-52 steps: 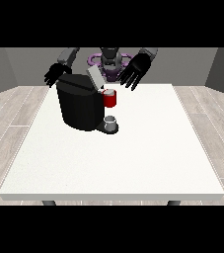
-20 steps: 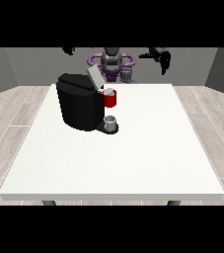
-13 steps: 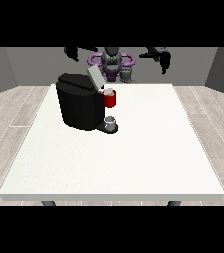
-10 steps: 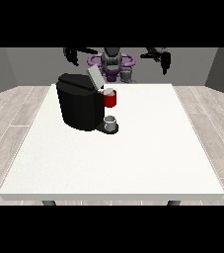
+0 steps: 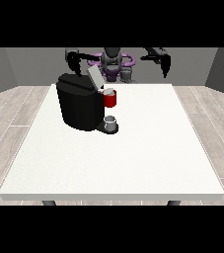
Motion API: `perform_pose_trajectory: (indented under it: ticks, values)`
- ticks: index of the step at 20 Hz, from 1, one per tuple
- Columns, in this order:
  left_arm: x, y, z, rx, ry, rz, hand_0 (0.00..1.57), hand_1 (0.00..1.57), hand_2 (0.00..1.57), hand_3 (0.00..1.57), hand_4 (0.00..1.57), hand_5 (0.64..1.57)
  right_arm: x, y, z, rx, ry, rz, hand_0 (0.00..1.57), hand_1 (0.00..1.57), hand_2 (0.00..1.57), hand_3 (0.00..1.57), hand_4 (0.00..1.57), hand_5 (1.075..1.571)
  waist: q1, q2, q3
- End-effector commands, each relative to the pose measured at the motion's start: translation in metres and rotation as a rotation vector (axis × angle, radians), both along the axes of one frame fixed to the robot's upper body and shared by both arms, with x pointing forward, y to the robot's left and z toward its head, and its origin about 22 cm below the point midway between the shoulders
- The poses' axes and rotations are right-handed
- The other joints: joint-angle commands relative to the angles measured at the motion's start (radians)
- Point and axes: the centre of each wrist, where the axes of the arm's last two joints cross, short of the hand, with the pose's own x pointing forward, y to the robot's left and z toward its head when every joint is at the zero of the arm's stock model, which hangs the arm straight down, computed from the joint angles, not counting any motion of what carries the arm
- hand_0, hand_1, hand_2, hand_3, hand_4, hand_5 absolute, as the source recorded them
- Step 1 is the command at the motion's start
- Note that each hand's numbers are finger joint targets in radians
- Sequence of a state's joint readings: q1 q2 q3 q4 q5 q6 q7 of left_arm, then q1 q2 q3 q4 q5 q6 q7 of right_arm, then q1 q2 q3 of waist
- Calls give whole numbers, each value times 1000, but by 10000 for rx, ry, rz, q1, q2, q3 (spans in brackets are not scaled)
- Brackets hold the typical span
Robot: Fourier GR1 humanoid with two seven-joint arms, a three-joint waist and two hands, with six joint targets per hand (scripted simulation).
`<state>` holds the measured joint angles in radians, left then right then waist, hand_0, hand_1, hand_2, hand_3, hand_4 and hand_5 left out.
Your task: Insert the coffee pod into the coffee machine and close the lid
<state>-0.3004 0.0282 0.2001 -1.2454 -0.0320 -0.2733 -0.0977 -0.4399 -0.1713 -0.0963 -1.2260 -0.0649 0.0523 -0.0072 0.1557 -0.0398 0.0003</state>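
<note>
Coffee machine (image 5: 80, 106) sits on the white tabletop (image 5: 133, 148), left of centre toward the far edge. Black boxy body, looks heavy and rigid, so I'd expect it to stay put under a light press. Lid (image 5: 94, 77) is a grey flap, tilted up and open, hinged at the top of the body. Red brew head (image 5: 110, 99) hangs off the front with a small grey round piece (image 5: 109, 91) on top; I take that for the coffee pod, apparently seated already, but it's too small to be sure. A grey cup (image 5: 111, 123) stands on the base below.

Both hands are up high and well apart from the machine, touching nothing. Hand at the view's left (image 5: 74, 61) hangs behind and above the machine, fingers pointing down, holding nothing. Hand at the view's right (image 5: 165, 63) is off past the far right of the tabletop, fingers also hanging relaxed, nothing in it.

Handling judgement:
- pod: small, light, stiff, smooth shell, likely slippery; pinch at the rim if it needs reseating
- lid: thin, light, pivots on 1 hinge; push on the free upper edge, downward and forward, not near the hinge
- nearest hand for that is the 1 at the view's left
</note>
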Motion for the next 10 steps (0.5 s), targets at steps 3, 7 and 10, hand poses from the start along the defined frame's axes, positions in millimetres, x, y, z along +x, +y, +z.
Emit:
perform_pose_trajectory:
  ticks: [3,7,10]
  values:
    - [-7,17,18,117,-52,167,0,0,0,0,0,1571,13,26,3,-444,301,287,0,0,0,0,0,1571,-138,219,-4]
    - [-11,1,24,177,-753,412,0,0,0,0,0,1571,27,20,12,-460,-207,485,0,0,0,0,0,1571,-122,658,-3]
    - [-7,26,26,68,-1022,463,0,0,0,0,0,1571,31,25,16,-766,-735,611,0,0,0,0,0,1571,-227,1115,-3]
